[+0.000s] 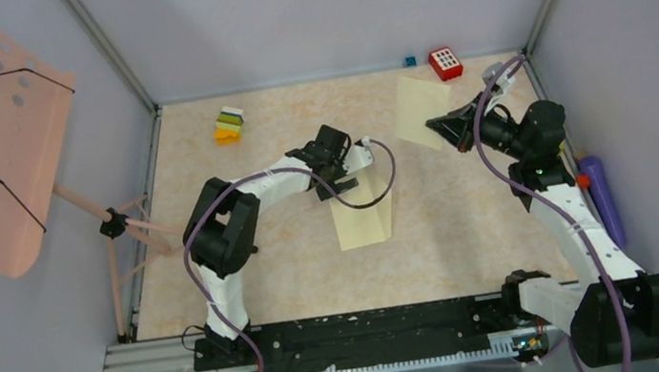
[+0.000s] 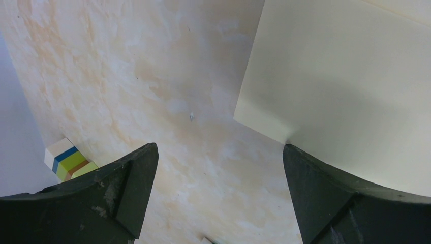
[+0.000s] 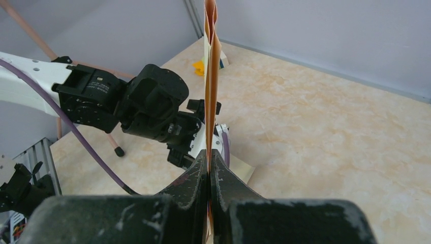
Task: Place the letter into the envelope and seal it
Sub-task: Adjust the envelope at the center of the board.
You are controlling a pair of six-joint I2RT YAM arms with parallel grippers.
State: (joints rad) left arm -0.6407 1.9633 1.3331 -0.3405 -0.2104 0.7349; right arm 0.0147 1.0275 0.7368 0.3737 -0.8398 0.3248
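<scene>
From above, the envelope [image 1: 364, 220] lies flat in the middle of the surface [image 1: 468, 245], its long axis running near to far. Its far end sits under the left end effector [image 1: 341, 177], whose fingers stand wide apart and hold nothing. The right end effector [image 1: 446, 127], farther back and to the right, is clamped on the letter [image 1: 418, 109]. Bare surface separates the two papers, so the letter would likely travel leftward and nearer.

At the left wrist, one envelope corner sits just by the right-hand finger, with the sheet spreading away beyond it. The coloured blocks [image 2: 68, 162] are well apart.

At the right wrist, the letter stands upright and edge-on between closed fingers. The left arm [image 3: 147, 101] lies directly behind it.
</scene>
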